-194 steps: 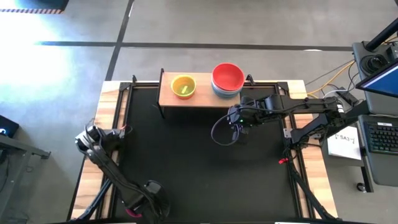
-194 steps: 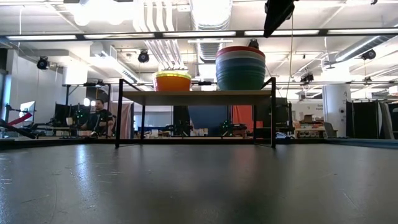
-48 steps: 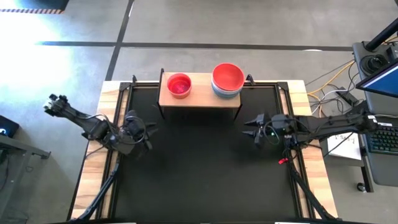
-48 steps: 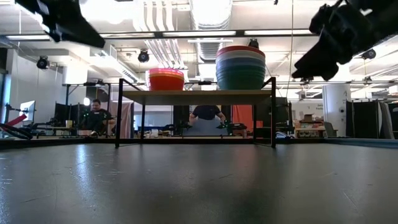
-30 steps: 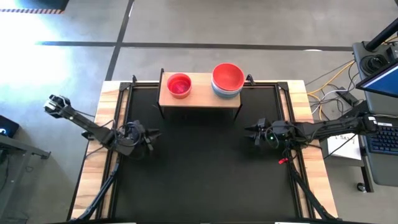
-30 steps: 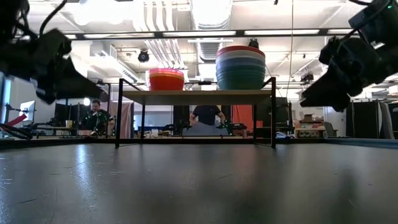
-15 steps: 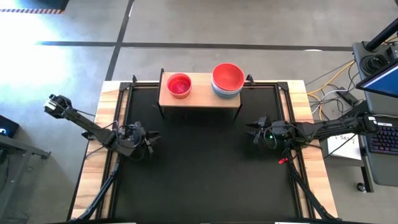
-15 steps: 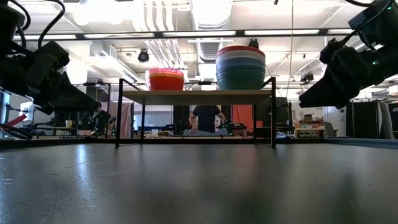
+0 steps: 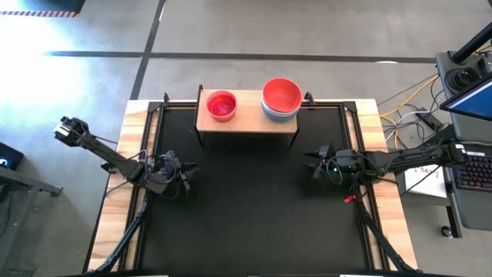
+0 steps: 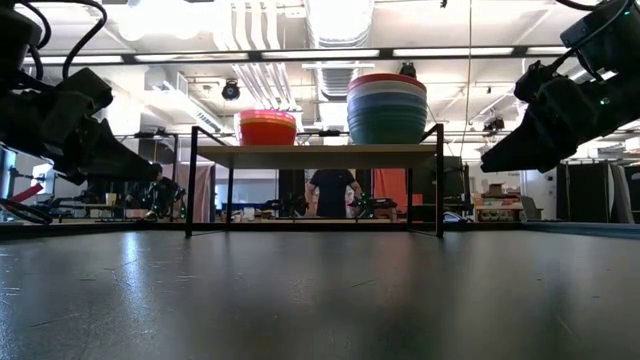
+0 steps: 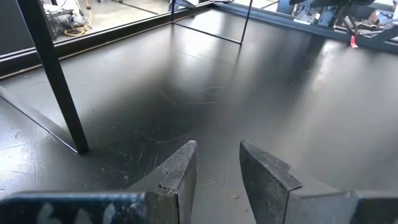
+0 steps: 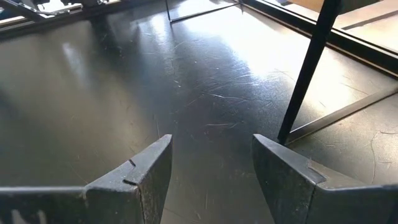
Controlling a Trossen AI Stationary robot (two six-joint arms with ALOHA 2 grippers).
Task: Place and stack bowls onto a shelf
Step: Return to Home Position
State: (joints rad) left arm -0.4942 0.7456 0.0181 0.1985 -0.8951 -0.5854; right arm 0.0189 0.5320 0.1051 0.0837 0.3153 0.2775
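The light-wood shelf (image 9: 247,114) stands on thin black legs at the mat's far edge. Two stacks of bowls rest on it. The smaller stack (image 9: 221,105) has a magenta-red bowl on top and shows orange-red from the side (image 10: 267,128). The larger stack (image 9: 281,97) has a red bowl on top, with teal and blue-grey ones below (image 10: 387,110). My left gripper (image 9: 188,168) hovers open over the mat's left side (image 11: 217,165). My right gripper (image 9: 309,160) hovers open over the mat's right side (image 12: 211,165). Both point inward and hold nothing.
The black mat (image 9: 254,208) lies bare between the two grippers. Black shelf legs (image 11: 56,74) (image 12: 308,68) stand close ahead of each gripper. A desk with a keyboard and cables (image 9: 461,154) is right of the table. A person (image 10: 330,192) stands in the room behind the shelf.
My left gripper has risen a little over the mat's left side and moved far toward the shelf. My right gripper has sunk a good way and drawn slightly toward the right edge. The smaller bowl stack has gained a red bowl on top and shifted slightly left; the larger stack has not moved.
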